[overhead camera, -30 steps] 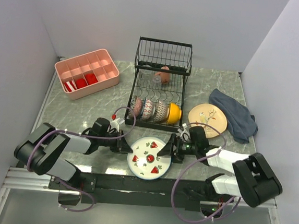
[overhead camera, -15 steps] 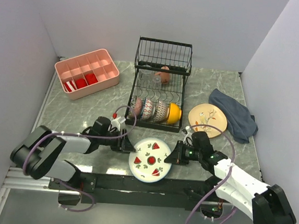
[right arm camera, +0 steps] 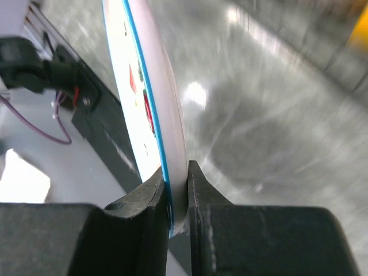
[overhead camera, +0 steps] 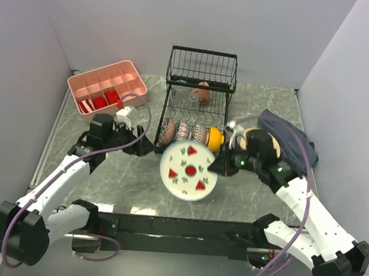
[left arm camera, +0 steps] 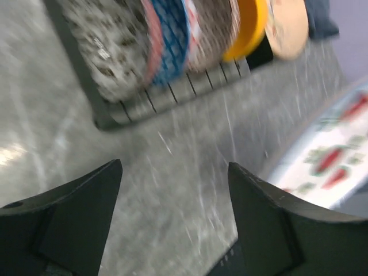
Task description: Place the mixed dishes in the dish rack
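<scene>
- While the dish rack [overhead camera: 202, 67] at the back of the table [overhead camera: 105, 163] already carries most of the load, two plates are not yet in it, so I judge the job well past halfway.
- Of those two, the white watermelon-slice plate [overhead camera: 188, 170] is off the table, tilted up in front of the rack. Its right rim is pinched between the clenched jaws of the right gripper [overhead camera: 218, 167]. It looks like the piece in hand, and it will need a free slot to stand in on edge.
- Waiting flat on the table to the right of the rack, near the dark cloth [overhead camera: 296, 151], is the cream bird-motif plate [left arm camera: 286, 29]. The right arm hides most of it from above.
- Done, as far as I can see: the orange bowl [overhead camera: 215, 139] and three patterned small bowls [overhead camera: 183, 133] stand on edge in a row across the front slots, orange at the right end.
- Also done: the terracotta cup [overhead camera: 203, 92] and the clear glass [overhead camera: 189, 98] sit behind the bowls, below the tall back section.
- Free for work, the left gripper [left arm camera: 175, 195] has its jaws spread wide on nothing, above bare table near the rack's front left corner.
</scene>
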Tool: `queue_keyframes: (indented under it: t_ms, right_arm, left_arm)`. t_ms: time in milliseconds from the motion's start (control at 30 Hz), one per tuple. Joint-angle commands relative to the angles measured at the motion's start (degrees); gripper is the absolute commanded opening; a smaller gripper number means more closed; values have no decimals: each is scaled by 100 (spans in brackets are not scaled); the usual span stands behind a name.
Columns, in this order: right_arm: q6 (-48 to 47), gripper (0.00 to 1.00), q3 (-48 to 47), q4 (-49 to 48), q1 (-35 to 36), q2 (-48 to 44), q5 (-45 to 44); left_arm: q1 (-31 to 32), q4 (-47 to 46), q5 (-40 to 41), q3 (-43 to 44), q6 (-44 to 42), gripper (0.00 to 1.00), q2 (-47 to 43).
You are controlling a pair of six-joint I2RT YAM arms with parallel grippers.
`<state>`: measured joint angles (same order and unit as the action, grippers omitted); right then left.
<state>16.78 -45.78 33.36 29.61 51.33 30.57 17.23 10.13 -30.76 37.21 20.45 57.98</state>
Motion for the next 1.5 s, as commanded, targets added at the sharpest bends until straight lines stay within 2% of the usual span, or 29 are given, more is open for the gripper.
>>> queue_keyframes:
  t_ms: [0,33,100,167,200,233,267,400,533,667,800,1033,1133,1467]
  right_arm:
    - [-832,0,-1703,12,-42,367,-207]
    - [-869,0,-2315,-49,-43,639,-357]
    - [-939,0,-2872,-328,-183,1025,-944]
    - [-896,0,-3646,-497,-288,1325,-1315]
    - [-887,0,-3884,-602,-306,1588,-1577]
    - [-887,0,-4286,-638,-306,1712,-2093]
    - [-904,0,-4490,-647,-306,1835,-2299]
    - [-667,0,-5272,-875,-306,2310,-3590]
    - [-264,0,-5704,-1025,-280,2653,-5486]
    - [-482,0,-5828,-1420,-280,2830,-6411]
    - [-737,0,-5968,-1657,-262,3066,-6756]
    - [-1114,0,-6601,-1904,-175,3769,-7213]
    - [-1264,0,-6918,-2035,-52,4165,-7712]
    - [-1835,0,-7147,-2518,151,4754,-8172]
  left_arm:
    - [-396,-203,1016,278,-6,78,81]
    - [-457,-309,1159,295,47,74,143]
    - [-563,-703,1571,287,161,68,284]
    - [-651,-942,1687,208,231,53,398]
    - [-677,-1169,1722,181,266,40,451]
    - [-704,-1250,1792,164,345,12,504]
    - [-739,-1337,1793,94,529,1,600]
    - [-774,-2057,1723,-126,758,1,978]
    - [-783,-2462,1784,-214,917,1,1461]
    - [-774,-2787,1653,-171,1040,1,2014]
    - [-695,-2815,1644,40,1058,1,2490]
    - [147,-2481,1855,638,654,1,3210]
    - [437,-2402,1907,778,688,1,3378]
    - [614,-2217,1688,1086,979,1,3791]
